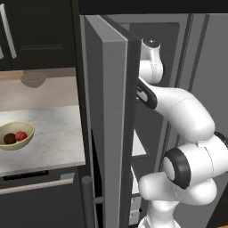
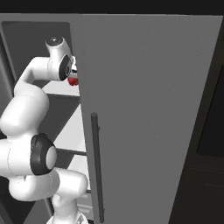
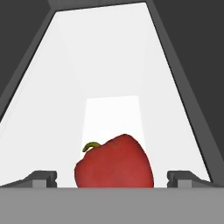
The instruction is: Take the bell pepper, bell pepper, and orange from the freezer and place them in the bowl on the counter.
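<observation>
**Your wide-open gripper framed the last red pepper on the freezer shelf.**

The glossy red lumpy bell pepper (image 3: pixel 114 162), with its curled green stem, sat on the white freezer shelf (image 3: pixel 105 65) directly ahead of your gripper (image 3: pixel 112 178), between the two dark fingertips (image 3: pixel 41 178), which stood far apart and touched nothing you could see. In the right base view the pepper peeked out beside the thick grey freezer door (image 2: pixel 144 109). Well off to the side, on the white-grey marbled counter (image 1: pixel 53 133), the shallow pale-yellow bowl (image 1: pixel 27 128) already held a second red pepper (image 1: pixel 21 136) and the dark brownish orange (image 1: pixel 10 139). Its duller grey-tan reflection showed in the backsplash further back.
</observation>
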